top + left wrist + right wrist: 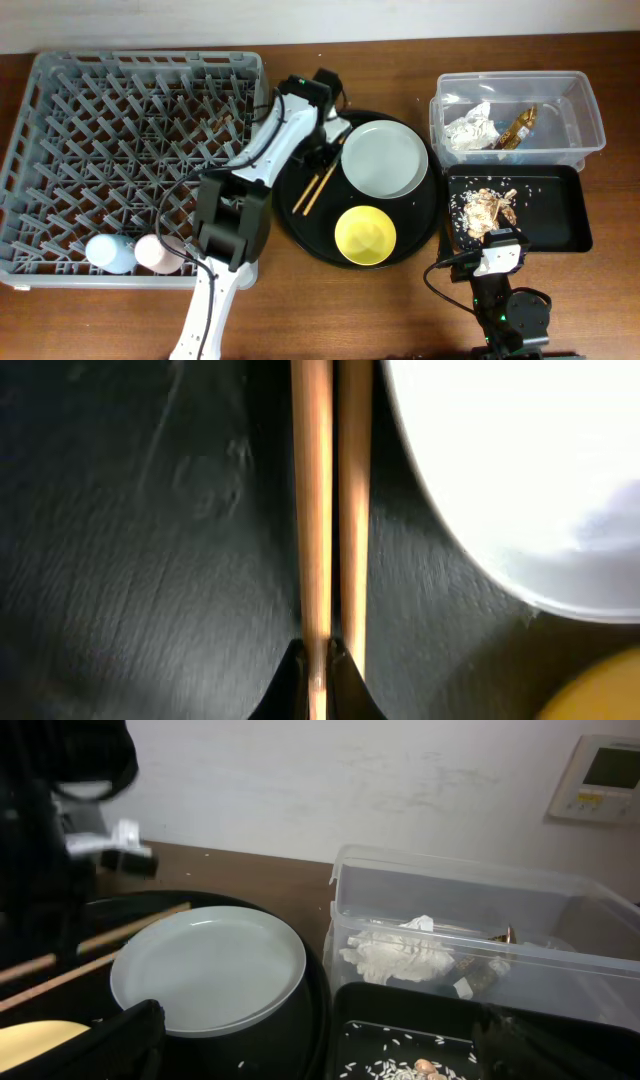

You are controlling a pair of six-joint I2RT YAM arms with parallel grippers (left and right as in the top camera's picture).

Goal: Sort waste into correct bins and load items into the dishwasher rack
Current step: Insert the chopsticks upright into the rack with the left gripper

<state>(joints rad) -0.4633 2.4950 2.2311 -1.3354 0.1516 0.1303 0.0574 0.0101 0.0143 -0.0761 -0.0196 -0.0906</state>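
Observation:
The wooden chopsticks [314, 189] lie on the round black tray [300, 225], left of the pale plate [384, 158] and above the yellow bowl [364, 234]. My left gripper [322, 158] is down on them. In the left wrist view its jaws [318, 660] are shut on one chopstick [312, 510], and the other [354, 510] lies just to its right. The blue cup [108, 252] and pink cup [156, 254] stand in the grey dishwasher rack [50, 80]. My right gripper [330, 1055] is open and empty at the front right.
The clear tub [585, 105] at the back right holds the white tissue [468, 130] and the brown-gold wrapper [518, 126]. The shallow black tray [560, 215] in front of it holds beige food scraps [487, 207]. A small brown bit [222, 122] lies in the rack.

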